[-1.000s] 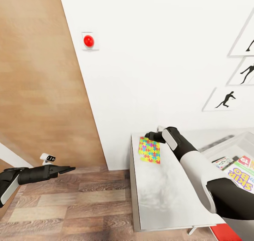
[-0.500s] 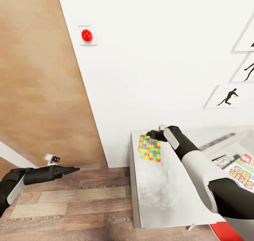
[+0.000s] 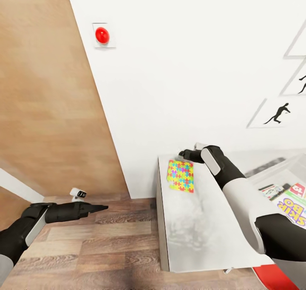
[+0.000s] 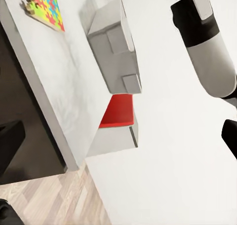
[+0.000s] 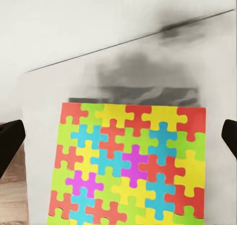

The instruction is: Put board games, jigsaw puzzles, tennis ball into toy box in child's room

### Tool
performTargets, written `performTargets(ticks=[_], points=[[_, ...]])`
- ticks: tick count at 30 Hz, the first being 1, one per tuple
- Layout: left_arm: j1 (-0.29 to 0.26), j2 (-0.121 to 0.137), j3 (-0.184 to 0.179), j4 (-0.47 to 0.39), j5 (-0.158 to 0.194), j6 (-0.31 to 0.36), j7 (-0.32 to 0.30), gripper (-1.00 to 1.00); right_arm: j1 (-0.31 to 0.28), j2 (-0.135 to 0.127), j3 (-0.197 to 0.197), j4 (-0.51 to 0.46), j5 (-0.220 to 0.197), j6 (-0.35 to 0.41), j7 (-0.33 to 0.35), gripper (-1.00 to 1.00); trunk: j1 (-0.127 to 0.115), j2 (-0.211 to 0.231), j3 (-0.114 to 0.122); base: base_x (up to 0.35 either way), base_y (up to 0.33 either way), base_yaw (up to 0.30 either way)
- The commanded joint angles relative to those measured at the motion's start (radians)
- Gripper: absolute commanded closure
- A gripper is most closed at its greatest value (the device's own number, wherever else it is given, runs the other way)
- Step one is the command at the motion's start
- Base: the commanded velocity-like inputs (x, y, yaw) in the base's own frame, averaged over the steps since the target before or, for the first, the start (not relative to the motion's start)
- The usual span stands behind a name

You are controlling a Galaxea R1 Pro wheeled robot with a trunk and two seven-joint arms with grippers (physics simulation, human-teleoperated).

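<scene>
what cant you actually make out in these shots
- Pale grey toy box, head view: cut off by the picture's right edge and the right arm.
- Right gripper, head view: its fingers are too small to tell if they touch the bright multicoloured jigsaw puzzle.
- Left gripper, head view: side-on, jaw gap unreadable.

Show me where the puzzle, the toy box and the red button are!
puzzle (image 3: pixel 180 176): head view, middle of its colourful pieces.
toy box (image 3: pixel 272 171): head view, its pale near wall.
red button (image 3: pixel 102 35): head view, centre of the red dome on the wall.
</scene>
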Motion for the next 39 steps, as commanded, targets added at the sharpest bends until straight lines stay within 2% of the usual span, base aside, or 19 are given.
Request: performTargets(ticks=[1, 32, 39], points=[[-0.001, 0.001, -0.004, 0.0, 0.005, 0.011, -0.002, -1.0, -0.004, -0.002, 0.006, -0.002, -0.011, 0.002, -0.009, -1.0, 0.001, -0.002, -0.003, 0.0, 0.0, 0.0], [-0.001, 0.009, 0.0, 0.002, 0.003, 0.009, -0.002, -1.0, -0.052, -0.001, 0.007, -0.005, -0.011, 0.006, -0.012, -1.0, 0.001, -0.002, -0.055, 0.0, 0.0, 0.0], [-0.001, 0.011, 0.0, 0.004, 0.002, 0.009, -0.002, -1.0, -0.09, -0.001, 0.007, 0.0, -0.011, 0.009, -0.073, -1.0, 0.001, -0.002, -0.066, 0.0, 0.0, 0.0]])
